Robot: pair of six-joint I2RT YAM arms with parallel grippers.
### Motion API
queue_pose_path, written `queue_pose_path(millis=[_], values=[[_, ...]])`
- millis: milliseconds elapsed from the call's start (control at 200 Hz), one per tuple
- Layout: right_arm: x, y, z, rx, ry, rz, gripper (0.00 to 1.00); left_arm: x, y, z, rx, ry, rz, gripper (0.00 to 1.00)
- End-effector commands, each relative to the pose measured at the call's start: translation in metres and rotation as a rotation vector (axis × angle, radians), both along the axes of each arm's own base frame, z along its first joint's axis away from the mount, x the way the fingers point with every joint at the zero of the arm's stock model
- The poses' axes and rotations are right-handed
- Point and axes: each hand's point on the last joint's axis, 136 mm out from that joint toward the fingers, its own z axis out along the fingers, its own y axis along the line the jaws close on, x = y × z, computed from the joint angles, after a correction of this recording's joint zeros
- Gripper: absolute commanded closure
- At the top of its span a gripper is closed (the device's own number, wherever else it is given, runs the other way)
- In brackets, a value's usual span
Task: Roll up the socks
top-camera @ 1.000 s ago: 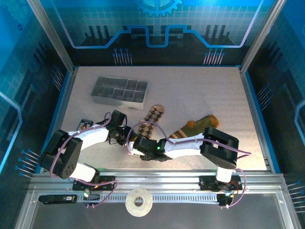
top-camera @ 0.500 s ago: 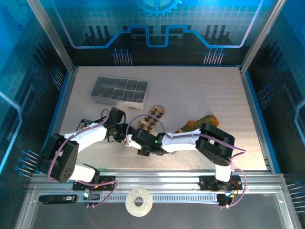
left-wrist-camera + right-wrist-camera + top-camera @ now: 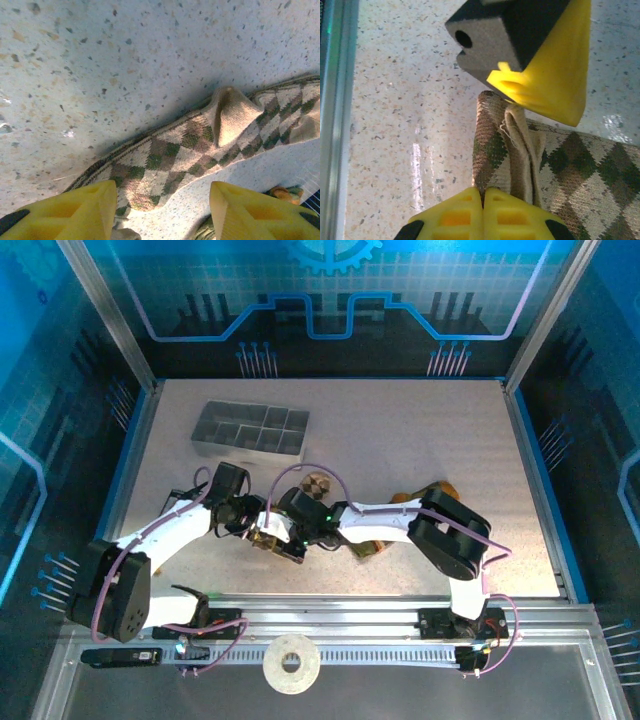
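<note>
The beige-and-brown checkered sock [image 3: 185, 150] lies rumpled across the table, with a fold standing up near its middle. My left gripper [image 3: 162, 212] hovers open over its cuff end, and its yellow fingers [image 3: 80, 210] hold nothing. My right gripper [image 3: 483, 200] is shut on the edge of this checkered sock [image 3: 570, 165], right beside the left gripper's finger [image 3: 545, 75]. In the top view both grippers, left [image 3: 258, 528] and right [image 3: 285, 542], meet at the sock's cuff [image 3: 270, 537], and its toe [image 3: 318, 483] shows behind them. The olive sock [image 3: 432, 494] lies to the right, partly under the right arm.
A grey compartmented tray [image 3: 205, 447] stands at the back left. A white ring [image 3: 291, 663] rests on the front rail. Open tabletop lies behind and to the right of the socks.
The left gripper has opened. The right gripper has shut on the checkered sock's edge and moved left. The sock now has a fold near its middle, and less of the olive sock shows.
</note>
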Motion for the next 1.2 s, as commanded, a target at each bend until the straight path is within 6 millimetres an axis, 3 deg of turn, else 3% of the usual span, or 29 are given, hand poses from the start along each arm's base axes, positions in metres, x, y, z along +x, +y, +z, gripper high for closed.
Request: queue_pose_path(millis=[0, 170, 380, 615, 785, 921, 1196], values=[[-0.005, -0.073, -0.071, -0.311, 0.201, -0.176, 1.00, -0.011, -0.008, 0.011, -0.063, 0.016, -0.026, 0.50], [-0.005, -0.076, -0.071, -0.318, 0.172, -0.182, 1.00, -0.011, -0.005, 0.001, -0.074, 0.044, 0.015, 0.55], [-0.006, -0.078, -0.072, -0.332, 0.095, -0.178, 1.00, 0.004, 0.006, -0.009, -0.108, 0.120, 0.116, 0.56], [-0.005, -0.077, -0.073, -0.336, 0.082, -0.187, 1.00, 0.019, 0.009, 0.001, -0.117, 0.156, 0.136, 0.55], [-0.007, -0.078, -0.070, -0.293, 0.191, -0.208, 1.00, -0.005, 0.016, 0.018, -0.102, 0.151, 0.139, 0.55], [-0.013, -0.077, -0.070, -0.267, 0.305, -0.200, 1.00, -0.034, 0.016, 0.017, -0.135, 0.164, 0.145, 0.58], [-0.015, -0.083, -0.078, -0.224, 0.541, -0.244, 1.00, -0.050, -0.011, 0.007, -0.216, 0.131, 0.085, 0.58]])
